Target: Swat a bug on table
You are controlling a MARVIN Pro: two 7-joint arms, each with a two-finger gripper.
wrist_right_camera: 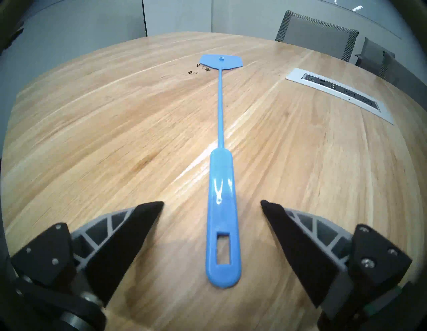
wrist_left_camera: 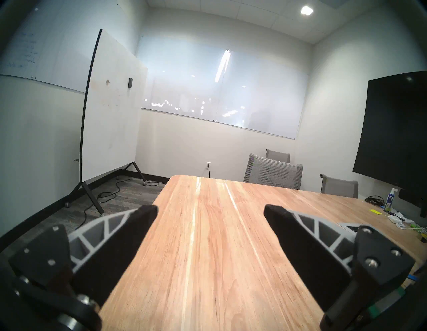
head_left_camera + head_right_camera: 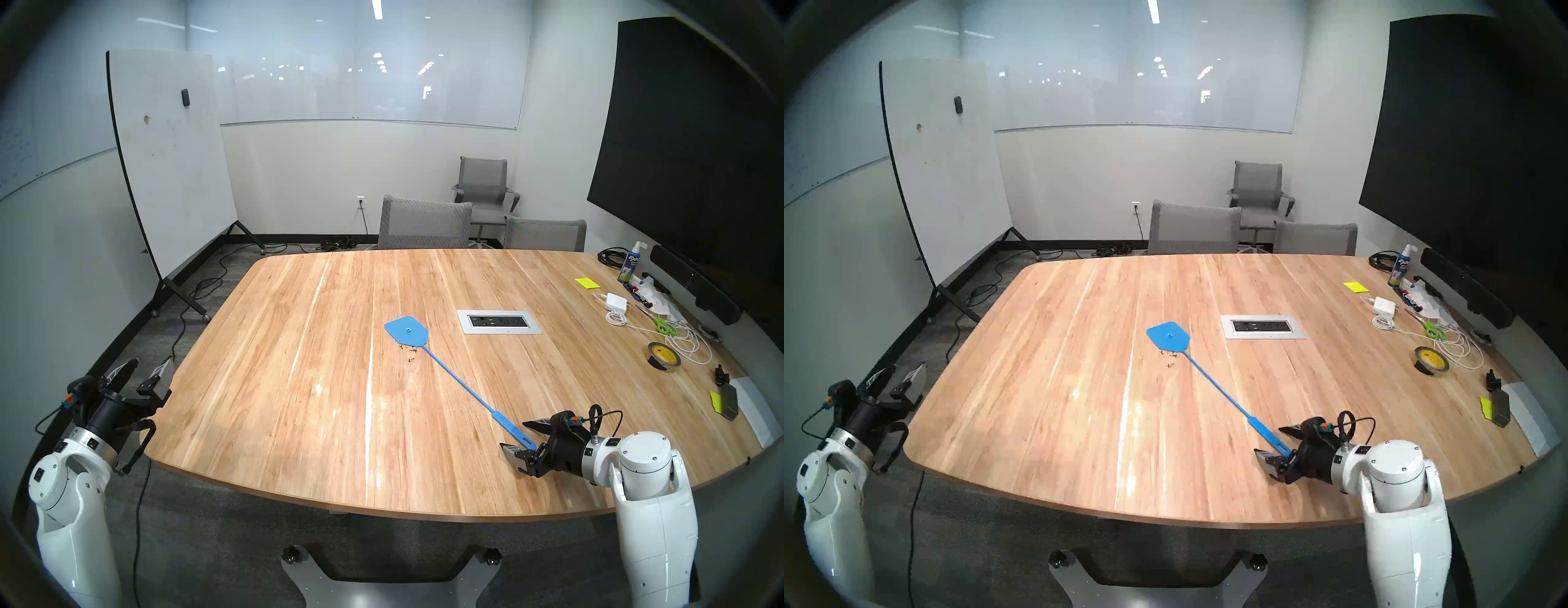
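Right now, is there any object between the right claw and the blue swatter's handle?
Nothing visible. The right claw is open, with the swatter's handle lying flat on the table between its fingers, untouched.

- The light-brown wood-plank table (image 3: 297, 382) lies bare across its left and near stretches, open to a gripper.
- A flat blue plastic fly swatter (image 3: 462, 384) runs diagonally across the middle, tiny dark bug crumbs (image 3: 408, 351) just beside its head.
- The right gripper (image 1: 212, 203) hangs with fingers spread either side of the swatter's handle, neither touching it.
- A silver rectangular outlet panel (image 3: 499, 321) sits flush, right of the head.
- Clutter crowds the far right edge: white coiled cables (image 3: 683, 344), a tape roll (image 3: 664, 357), green-handled scissors (image 3: 662, 325).
- The left gripper (image 3: 142, 367), fingers apart, hovers off the table's left corner.
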